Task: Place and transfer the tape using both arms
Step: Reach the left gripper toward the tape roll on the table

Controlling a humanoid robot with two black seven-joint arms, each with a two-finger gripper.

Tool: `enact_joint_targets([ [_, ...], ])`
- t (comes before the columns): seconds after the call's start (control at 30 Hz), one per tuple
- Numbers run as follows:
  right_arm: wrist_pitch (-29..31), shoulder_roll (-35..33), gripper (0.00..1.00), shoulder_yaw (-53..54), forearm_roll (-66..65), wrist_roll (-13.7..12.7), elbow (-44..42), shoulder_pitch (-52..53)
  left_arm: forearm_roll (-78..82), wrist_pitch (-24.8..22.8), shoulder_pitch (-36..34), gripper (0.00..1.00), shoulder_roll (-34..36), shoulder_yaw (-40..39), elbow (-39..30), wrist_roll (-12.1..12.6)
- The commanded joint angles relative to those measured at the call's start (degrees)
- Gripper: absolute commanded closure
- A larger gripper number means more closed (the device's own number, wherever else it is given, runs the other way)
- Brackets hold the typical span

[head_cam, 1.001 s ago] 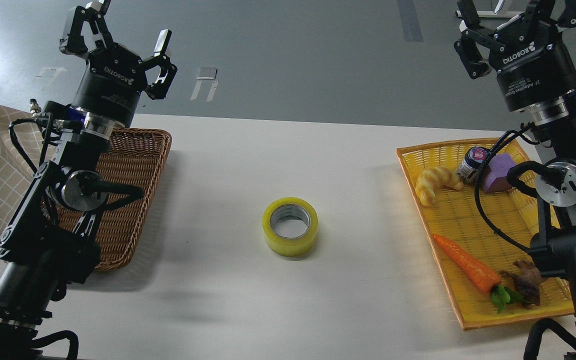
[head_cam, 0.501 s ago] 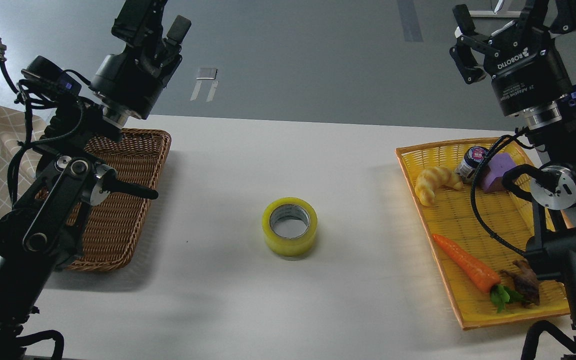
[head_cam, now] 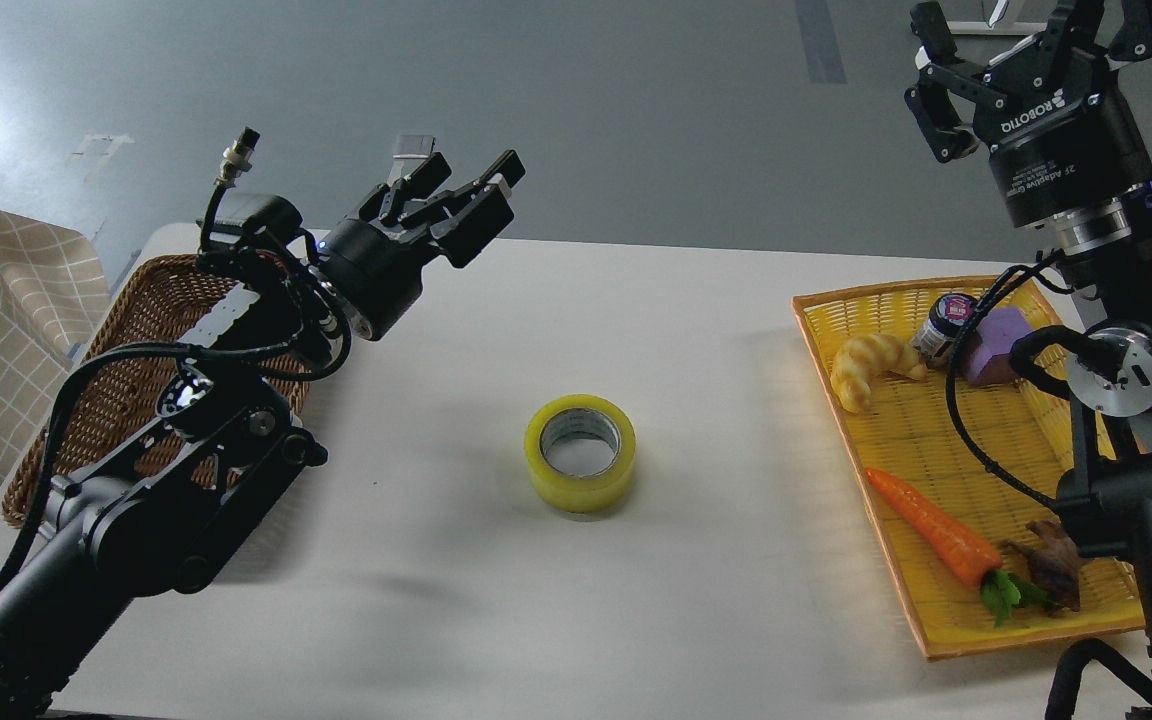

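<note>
One tape roll (head_cam: 581, 453) sits flat mid-counter (head_cam: 716, 330), touching nothing. Left end effector (head_cam: 464, 195) hovers at its 10 o'clock, fingers apart, empty. Right end effector (head_cam: 1026, 45) is way off at 2 o'clock, also spread and empty. Two arms total.

1 head view, high, facing forward and down, table (head_cam: 696, 330) mid-range

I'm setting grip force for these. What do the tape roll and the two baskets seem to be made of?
The tape looks like glossy translucent yellow plastic film wound on a matte grey-white core, probably cardboard. The brown basket shows a tight woven texture, likely wicker or rattan, with a slight sheen. The yellow tray has fine parallel slats and a smooth orange rim: bamboo or moulded plastic, hard to tell.
</note>
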Motion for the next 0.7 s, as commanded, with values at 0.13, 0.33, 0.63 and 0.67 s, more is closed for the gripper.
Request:
enact_joint_targets([
  [0.13, 0.0, -0.3, 0.0, -0.2, -0.1, -0.3, 0.4, 1.8, 6.5, 1.9, 5.2, 0.02, 1.4, 4.3, 0.9, 1.1],
  [0.33, 0.0, -0.3, 0.0, -0.3, -0.1, -0.4, 0.2, 3.7, 6.5, 2.0, 11.3, 0.02, 1.1, 4.7, 1.2, 1.6],
  [0.63, 0.0, -0.3, 0.0, -0.3, -0.1, -0.4, 0.0, 3.7, 6.5, 1.9, 11.8, 0.02, 0.4, 5.9, 3.6, 4.7],
  [0.67, 0.0, -0.3, 0.0, -0.3, -0.1, -0.3, 0.0, 3.7, 6.5, 1.9, 11.4, 0.02, 0.0, 6.8, 4.2, 5.3],
])
